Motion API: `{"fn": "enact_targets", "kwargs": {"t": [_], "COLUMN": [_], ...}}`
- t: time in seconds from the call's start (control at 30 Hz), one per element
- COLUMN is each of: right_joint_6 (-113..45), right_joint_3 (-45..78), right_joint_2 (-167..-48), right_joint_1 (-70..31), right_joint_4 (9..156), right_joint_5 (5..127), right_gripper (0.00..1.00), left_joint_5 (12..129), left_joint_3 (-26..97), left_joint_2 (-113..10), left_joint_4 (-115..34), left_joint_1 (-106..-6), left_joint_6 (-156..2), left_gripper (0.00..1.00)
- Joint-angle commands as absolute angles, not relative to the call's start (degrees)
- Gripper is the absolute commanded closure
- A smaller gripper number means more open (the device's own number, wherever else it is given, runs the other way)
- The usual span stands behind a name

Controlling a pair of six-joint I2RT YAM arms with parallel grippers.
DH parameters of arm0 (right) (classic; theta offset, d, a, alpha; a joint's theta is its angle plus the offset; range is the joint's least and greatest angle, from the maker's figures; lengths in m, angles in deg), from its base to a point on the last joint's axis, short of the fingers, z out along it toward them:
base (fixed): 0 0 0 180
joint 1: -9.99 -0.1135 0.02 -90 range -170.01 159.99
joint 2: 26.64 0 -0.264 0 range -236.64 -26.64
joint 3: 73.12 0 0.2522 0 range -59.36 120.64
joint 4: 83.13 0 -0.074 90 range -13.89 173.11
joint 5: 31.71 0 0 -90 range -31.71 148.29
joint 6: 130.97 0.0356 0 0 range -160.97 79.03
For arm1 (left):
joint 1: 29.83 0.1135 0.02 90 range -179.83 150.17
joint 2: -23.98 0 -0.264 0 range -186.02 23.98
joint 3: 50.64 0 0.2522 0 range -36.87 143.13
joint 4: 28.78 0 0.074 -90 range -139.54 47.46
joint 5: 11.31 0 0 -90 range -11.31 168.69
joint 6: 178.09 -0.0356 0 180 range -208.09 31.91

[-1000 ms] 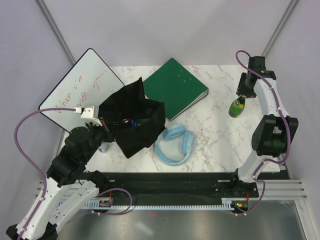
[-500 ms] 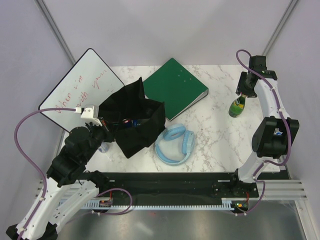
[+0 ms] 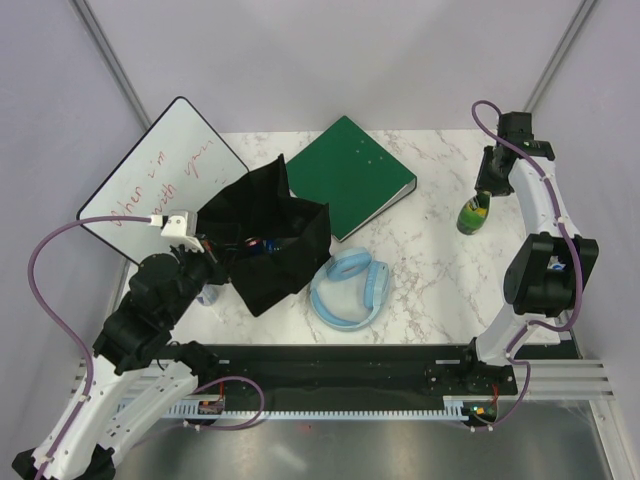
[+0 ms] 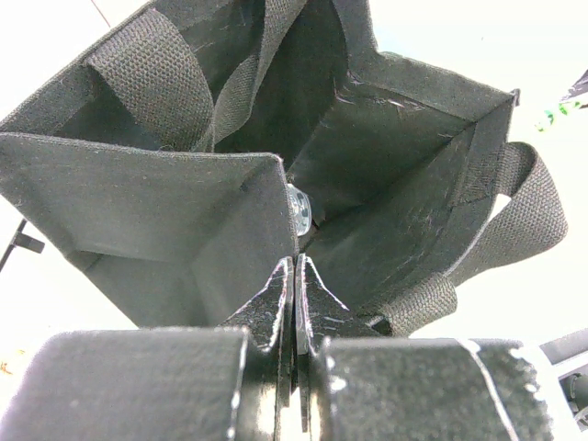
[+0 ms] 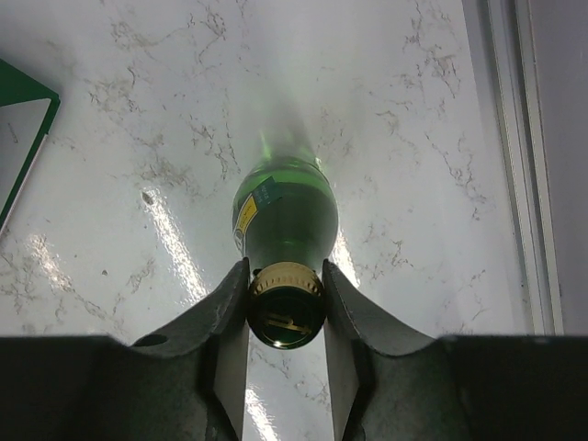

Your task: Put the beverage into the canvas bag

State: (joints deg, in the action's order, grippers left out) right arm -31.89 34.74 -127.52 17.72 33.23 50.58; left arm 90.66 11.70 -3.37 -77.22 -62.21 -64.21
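Black fingers of the right claw [image 5: 286,272] close on the neck of a green glass bottle [image 5: 285,216], one finger pressed to each side of its gold cap [image 5: 286,299]. We look down on the bottle from above. It stands upright on the white marbled worktop [image 5: 413,138], and its yellow-and-blue label [image 5: 248,207] faces the left of the wrist view. From overhead, the right claw [image 3: 482,192] reaches down onto the bottle [image 3: 472,214] near the right edge of the worktop [image 3: 420,260], well apart from everything else.

The left claw [image 4: 294,276] is closed tight, its two fingers meeting on the thin rim of a black fabric bag [image 4: 165,202]. The mouth of the bag gapes open beyond the fingertips, showing creased walls and woven straps [image 4: 514,220] falling over the sides. A small shiny round thing [image 4: 299,209] shows deep inside; we cannot tell what it is. In the overhead view the left claw [image 3: 207,246] holds the left side of the bag [image 3: 275,235], which sits on the left half of the worktop, well apart from the bottle.

A green binder [image 3: 345,178] lies flat just behind the bag, near its far corner. Light blue headphones [image 3: 350,288] lie just in front of the bag's right corner. A whiteboard [image 3: 160,180] with red handwriting sits at the far left, beside the bag.
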Motion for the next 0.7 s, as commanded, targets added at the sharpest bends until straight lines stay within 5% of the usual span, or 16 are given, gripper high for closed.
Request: {"fn": "enact_targets", "kwargs": {"t": [0.0, 0.2, 0.67], "right_joint_6": [-31.7, -33.3, -33.6], "right_joint_3": [35.9, 37.8, 47.7], "right_joint_2": [-126.5, -124.7, -119.3], "right_joint_1": [17.6, 15.4, 3.1], "right_joint_4": [32.8, 29.1, 22.9], "right_joint_5": [52.1, 51.0, 50.5], "right_gripper": [0.69, 1.00, 1.00], "left_joint_5": [92.2, 91.5, 90.2], "left_joint_3": [12.0, 12.2, 10.8], "left_joint_2": [-3.0, -4.0, -4.9], "left_joint_4": [-75.7, -75.1, -73.1], "left_joint_1": [-62.3, -62.3, -62.3], "left_joint_6": [-66.2, -65.9, -66.0], "left_gripper": [0.98, 0.98, 0.98]}}
